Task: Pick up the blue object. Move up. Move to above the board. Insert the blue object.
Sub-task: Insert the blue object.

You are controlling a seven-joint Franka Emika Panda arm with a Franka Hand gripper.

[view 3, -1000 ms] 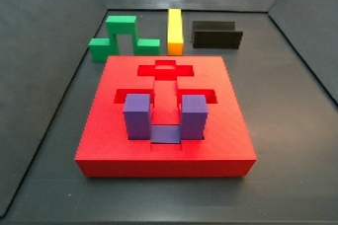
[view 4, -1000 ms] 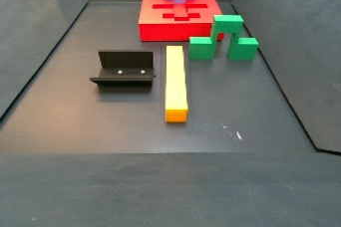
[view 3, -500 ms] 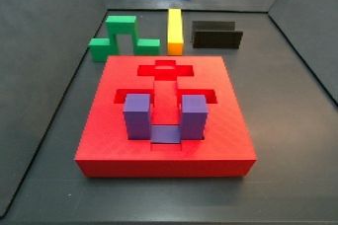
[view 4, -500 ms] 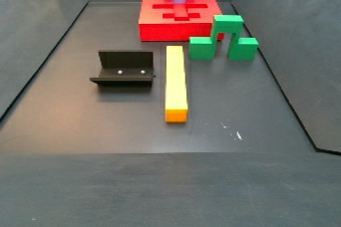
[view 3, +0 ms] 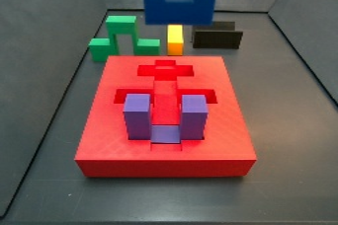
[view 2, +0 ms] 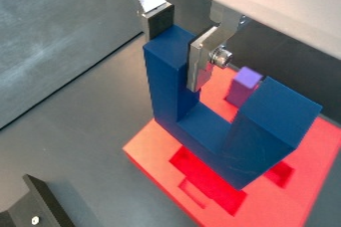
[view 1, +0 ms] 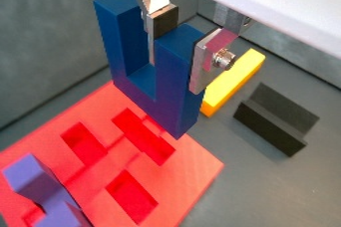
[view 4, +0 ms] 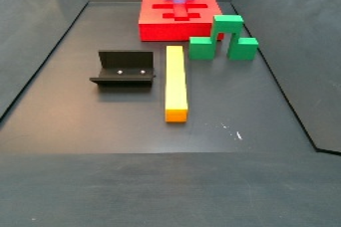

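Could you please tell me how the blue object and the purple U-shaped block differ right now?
The blue object is dark blue; the purple block is lighter. The blue object hangs in the air, clamped by the gripper above the board, while the purple block sits seated in a board recess. Both are U-shaped with prongs pointing up.

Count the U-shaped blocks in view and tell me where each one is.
3. The blue object is clamped in the end effector, above the board. The purple block sits seated in the board. The green block rests on the floor beyond the board.
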